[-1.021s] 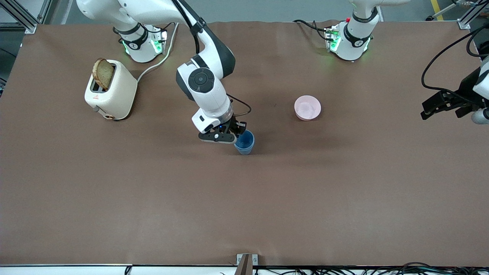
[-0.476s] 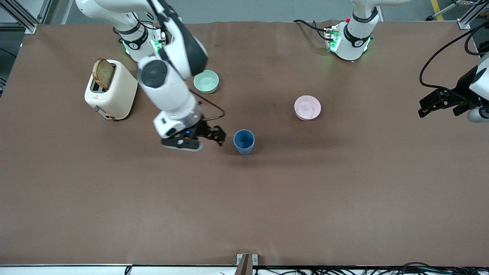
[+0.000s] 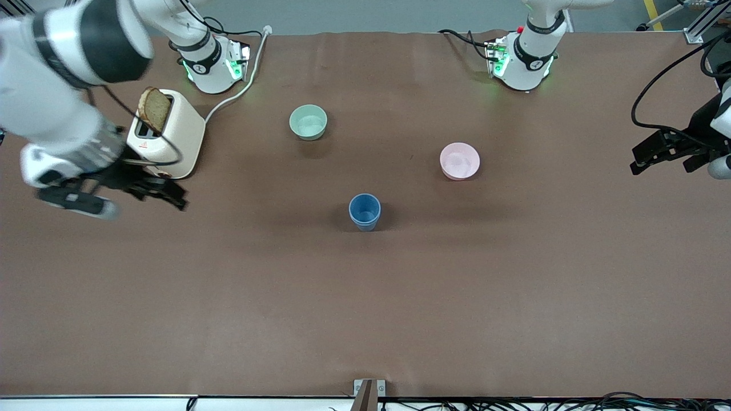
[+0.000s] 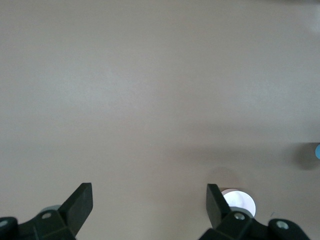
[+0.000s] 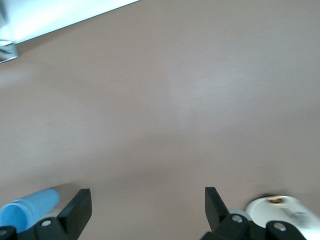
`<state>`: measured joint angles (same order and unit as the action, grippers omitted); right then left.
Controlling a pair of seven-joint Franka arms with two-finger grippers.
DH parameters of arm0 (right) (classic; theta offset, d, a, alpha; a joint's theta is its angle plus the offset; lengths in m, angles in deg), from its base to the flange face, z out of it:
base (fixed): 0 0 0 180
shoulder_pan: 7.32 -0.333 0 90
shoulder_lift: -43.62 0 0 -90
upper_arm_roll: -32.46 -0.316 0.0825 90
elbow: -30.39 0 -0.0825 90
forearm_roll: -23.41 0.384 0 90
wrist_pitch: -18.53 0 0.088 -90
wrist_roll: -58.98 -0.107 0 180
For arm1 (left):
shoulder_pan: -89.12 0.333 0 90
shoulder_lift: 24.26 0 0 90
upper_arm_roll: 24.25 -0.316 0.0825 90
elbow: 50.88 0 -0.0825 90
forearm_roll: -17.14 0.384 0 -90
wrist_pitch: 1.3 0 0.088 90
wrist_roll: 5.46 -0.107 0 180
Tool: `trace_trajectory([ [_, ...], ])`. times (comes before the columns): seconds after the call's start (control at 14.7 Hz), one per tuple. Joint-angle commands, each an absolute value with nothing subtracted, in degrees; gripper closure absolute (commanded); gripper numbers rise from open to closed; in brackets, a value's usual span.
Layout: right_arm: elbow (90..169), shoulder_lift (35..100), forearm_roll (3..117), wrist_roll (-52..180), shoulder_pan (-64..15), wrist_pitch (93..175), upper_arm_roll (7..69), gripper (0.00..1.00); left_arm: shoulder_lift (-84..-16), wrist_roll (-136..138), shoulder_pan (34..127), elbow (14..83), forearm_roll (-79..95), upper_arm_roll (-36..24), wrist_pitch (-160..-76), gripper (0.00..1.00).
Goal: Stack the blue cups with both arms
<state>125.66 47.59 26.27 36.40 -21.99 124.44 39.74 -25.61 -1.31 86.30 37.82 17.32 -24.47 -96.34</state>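
Blue cups (image 3: 364, 211), one nested in the other, upright mid-counter (image 3: 365, 308). Right hand (image 3: 165, 193), empty, fingers spread, over the counter beside the toaster (image 3: 165, 134). Left hand (image 3: 642, 160), empty, fingers spread, waiting over the counter.

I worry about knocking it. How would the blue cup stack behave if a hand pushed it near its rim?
The blue cup stack stands upright, taller than its narrow base, so it would probably tip. It looks like thin plastic, so likely light and easily slid.
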Motion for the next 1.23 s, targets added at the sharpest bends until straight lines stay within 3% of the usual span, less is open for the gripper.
trace_trajectory([
  [0.0,127.3,44.9,25.3,46.0,-13.3,122.2,38.3,0.00,-25.2,-2.2,86.4,37.2,16.9,-24.5,-95.1,0.00],
  [0.34,122.0,44.5,25.3,59.1,-4.0,112.9,38.3,0.00,-25.3,-2.0,86.3,37.2,17.2,-24.7,-95.1,0.00],
  [0.61,115.5,44.4,25.3,59.2,-3.5,102.6,38.3,0.00,-25.2,-1.8,86.2,36.7,16.8,-24.4,-94.5,0.00],
  [1.16,117.0,36.6,25.3,59.2,-4.1,95.0,37.6,0.00,-25.0,-1.2,85.9,36.7,17.0,-24.4,-94.5,0.00],
])
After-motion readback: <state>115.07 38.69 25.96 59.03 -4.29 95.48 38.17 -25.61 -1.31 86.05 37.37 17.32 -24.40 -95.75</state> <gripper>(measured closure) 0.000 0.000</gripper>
